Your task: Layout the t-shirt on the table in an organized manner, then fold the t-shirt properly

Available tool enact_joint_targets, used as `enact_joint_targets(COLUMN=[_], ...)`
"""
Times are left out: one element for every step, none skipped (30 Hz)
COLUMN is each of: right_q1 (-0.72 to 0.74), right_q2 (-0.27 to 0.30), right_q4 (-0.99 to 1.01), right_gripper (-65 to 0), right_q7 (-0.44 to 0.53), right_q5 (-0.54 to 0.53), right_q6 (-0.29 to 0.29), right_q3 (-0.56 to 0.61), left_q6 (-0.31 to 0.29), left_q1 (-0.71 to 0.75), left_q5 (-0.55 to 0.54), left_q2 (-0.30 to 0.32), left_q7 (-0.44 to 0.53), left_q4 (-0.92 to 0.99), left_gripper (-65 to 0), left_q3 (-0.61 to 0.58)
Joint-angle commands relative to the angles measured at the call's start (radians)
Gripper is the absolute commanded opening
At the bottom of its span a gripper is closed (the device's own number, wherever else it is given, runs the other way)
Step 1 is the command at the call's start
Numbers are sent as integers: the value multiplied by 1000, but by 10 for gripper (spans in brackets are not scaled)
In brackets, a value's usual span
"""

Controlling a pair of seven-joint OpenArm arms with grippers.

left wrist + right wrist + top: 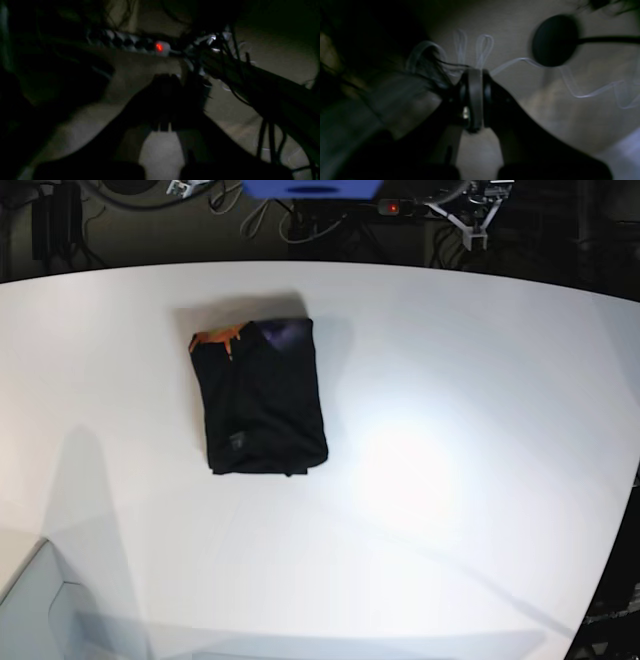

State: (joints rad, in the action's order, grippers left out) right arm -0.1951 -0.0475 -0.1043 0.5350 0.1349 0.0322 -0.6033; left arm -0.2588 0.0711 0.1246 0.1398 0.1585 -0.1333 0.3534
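I see the black fabric t-shirt (261, 397) lying folded in a neat block on the big white counter (450, 480), long side running near to far, while both arms are off it, their fingers pressed together on nothing.

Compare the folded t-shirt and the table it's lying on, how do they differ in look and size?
The t-shirt is black with an orange and purple patch along its far edge; the table is plain white. The t-shirt is a compact folded rectangle with creases and layered edges; the table is smooth, with a curved edge. The t-shirt covers only a small area left of centre; the table spans nearly the whole base view. Both lie flat.
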Motion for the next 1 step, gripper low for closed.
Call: enact_joint_targets(right_q1=[-11], right_q2=[-5], right_q4=[2], right_gripper=[-650], right_q7=[7], right_q5=[-1], right_q6=[27], right_q3=[36], left_q6=[20], left_q1=[-6], left_q5=[10], left_q2=[-4], left_q7=[-1], left_q4=[7], left_gripper=[-650], left_q3=[-14])
